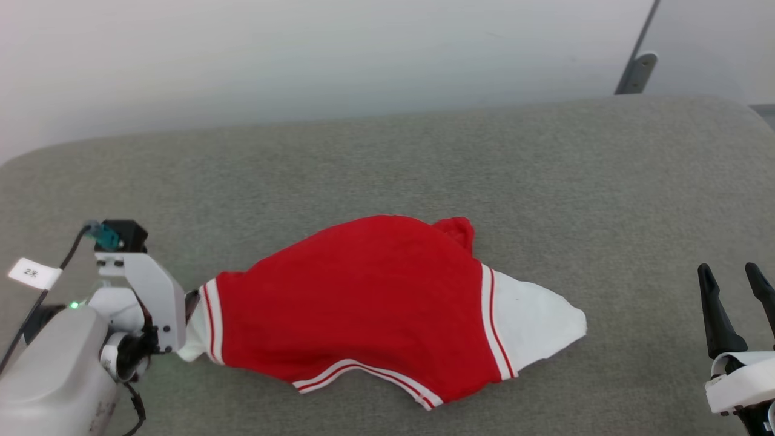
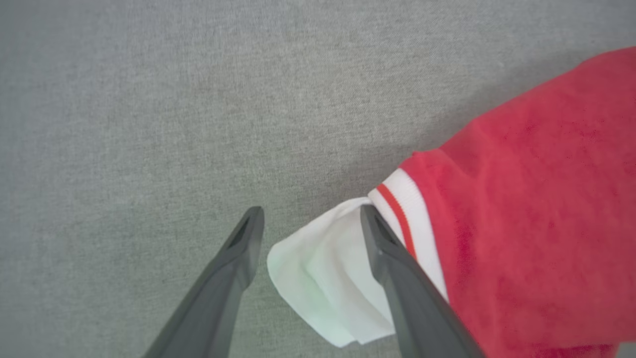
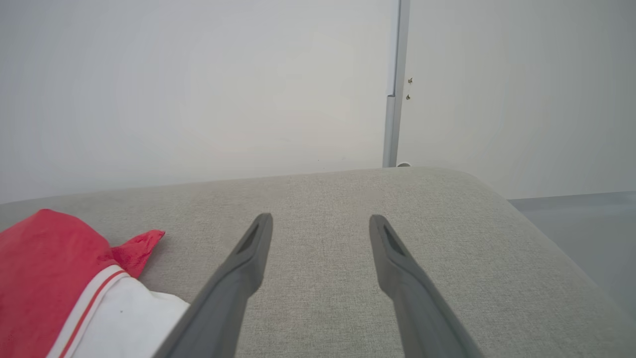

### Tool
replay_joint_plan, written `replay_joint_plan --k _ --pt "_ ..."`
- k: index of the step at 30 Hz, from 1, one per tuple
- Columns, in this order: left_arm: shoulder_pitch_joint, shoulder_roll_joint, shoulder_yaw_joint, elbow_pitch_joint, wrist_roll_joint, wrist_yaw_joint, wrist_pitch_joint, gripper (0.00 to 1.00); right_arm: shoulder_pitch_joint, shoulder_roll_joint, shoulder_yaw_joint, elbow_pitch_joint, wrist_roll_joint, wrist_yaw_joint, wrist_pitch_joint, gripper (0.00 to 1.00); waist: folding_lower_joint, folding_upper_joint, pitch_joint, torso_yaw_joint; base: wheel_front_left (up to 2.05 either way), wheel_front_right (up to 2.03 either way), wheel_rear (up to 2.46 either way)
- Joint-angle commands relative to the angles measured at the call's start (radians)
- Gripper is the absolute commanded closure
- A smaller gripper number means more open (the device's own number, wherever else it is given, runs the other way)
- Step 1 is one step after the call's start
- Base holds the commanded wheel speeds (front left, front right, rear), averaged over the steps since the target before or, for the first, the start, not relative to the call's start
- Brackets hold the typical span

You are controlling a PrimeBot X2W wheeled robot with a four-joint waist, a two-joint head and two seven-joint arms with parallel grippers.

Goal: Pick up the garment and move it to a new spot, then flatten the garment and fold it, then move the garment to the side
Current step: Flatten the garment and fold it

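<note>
Left gripper (image 2: 312,214), spread wide and empty, straddles the white corner (image 2: 318,278) of the bright red soft garment (image 1: 363,303). A thin bite may slip; right gripper (image 1: 728,267) gapes empty.

Worktop (image 1: 605,181): covered in grey-green woven fabric, with far corners seen to be rounded. One item is laid directly on it: the garment (image 1: 363,303), placed in the near half, left of centre. The red body is spread out but rumpled. White panels are noted at its left and right ends, each bordered by thin striped trim. A small red tip is raised at the far edge.
</note>
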Motion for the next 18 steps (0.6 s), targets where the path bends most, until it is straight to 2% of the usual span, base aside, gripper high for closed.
replay_joint_plan --k 1,9,18 --pt "-0.002 0.007 0.003 -0.024 0.008 0.006 -0.026 0.00 0.012 0.001 0.003 -0.005 -0.001 -0.001 0.001 0.00 -0.0001 0.0000 -0.013 0.023 0.00 0.00 0.00" --pt "0.057 0.009 0.018 -0.144 0.012 0.027 -0.126 0.00 0.020 -0.002 0.012 -0.019 -0.008 -0.001 0.011 0.00 -0.0001 0.0000 -0.029 0.070 0.00 0.00 0.00" --pt "0.197 0.032 0.062 -0.336 0.010 0.086 -0.280 0.00 0.043 0.005 0.017 -0.030 -0.015 -0.001 0.027 0.00 -0.0001 0.0000 -0.068 0.126 0.00 0.00 0.00"
